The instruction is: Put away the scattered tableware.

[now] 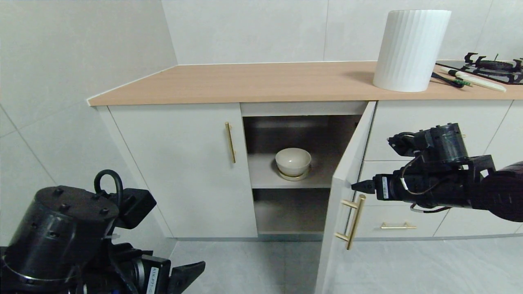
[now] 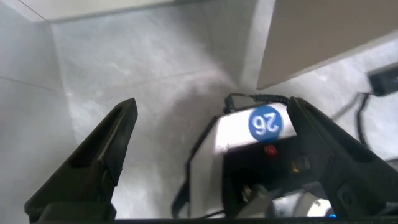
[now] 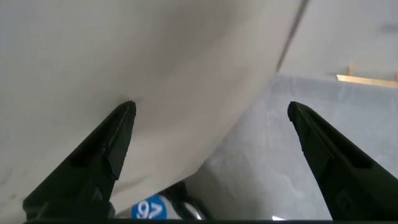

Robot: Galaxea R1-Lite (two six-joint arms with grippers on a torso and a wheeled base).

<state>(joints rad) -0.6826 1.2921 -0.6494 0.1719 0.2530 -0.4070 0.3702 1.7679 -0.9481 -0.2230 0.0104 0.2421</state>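
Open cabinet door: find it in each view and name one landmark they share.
Head view: open cabinet door right of centre, swung outward, the right gripper by its edge.
Left wrist view: probably the pale panel beyond the floor; not certain.
Right wrist view: the broad white surface close before the gripper.
Shared landmark: the grey floor.

Stove grate (image 1: 494, 67) partly off the right edge; saucer (image 1: 292, 177) mostly beneath the bowl (image 1: 293, 160).
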